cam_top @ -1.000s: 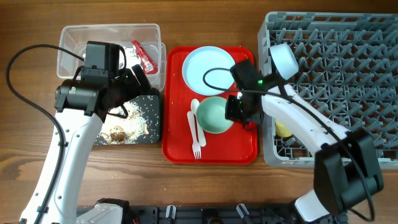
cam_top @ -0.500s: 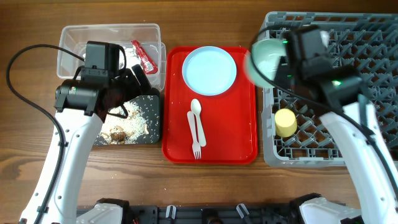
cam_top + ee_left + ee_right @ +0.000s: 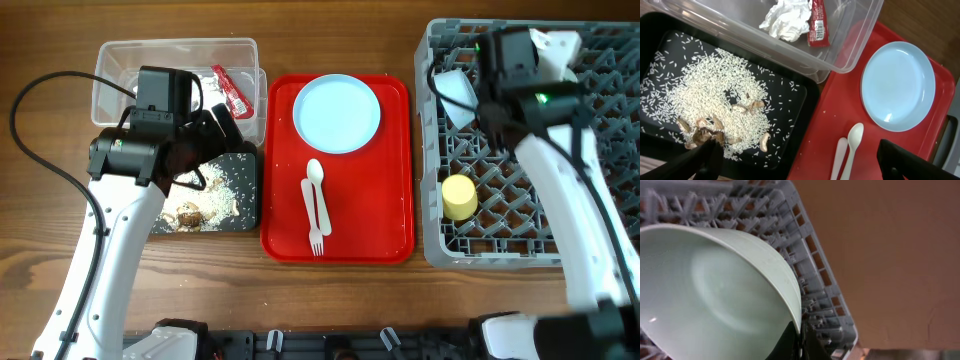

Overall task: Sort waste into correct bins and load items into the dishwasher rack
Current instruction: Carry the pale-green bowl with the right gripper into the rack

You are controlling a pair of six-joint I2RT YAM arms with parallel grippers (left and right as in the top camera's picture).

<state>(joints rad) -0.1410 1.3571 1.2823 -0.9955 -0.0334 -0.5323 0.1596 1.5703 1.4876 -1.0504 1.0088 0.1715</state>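
right claw (image 3: 801, 342) clamped on mint green bowl (image 3: 715, 290) rim, tilted well inside dishwasher rack (image 3: 431, 240) left edge; pegs (image 3: 610, 110) rightward free. left claw (image 3: 799, 159) spread, empty, over black tray (image 3: 660, 40). left wrist shows tissue (image 3: 786, 19) in clear tub (image 3: 715, 20).

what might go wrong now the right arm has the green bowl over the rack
The right tool pinches only the rim of the mint green bowl, held tilted above the dishwasher rack; it might slip and drop onto the pegs. It hangs well in from the rack's left edge, so a poor release could tip it over in the rack.
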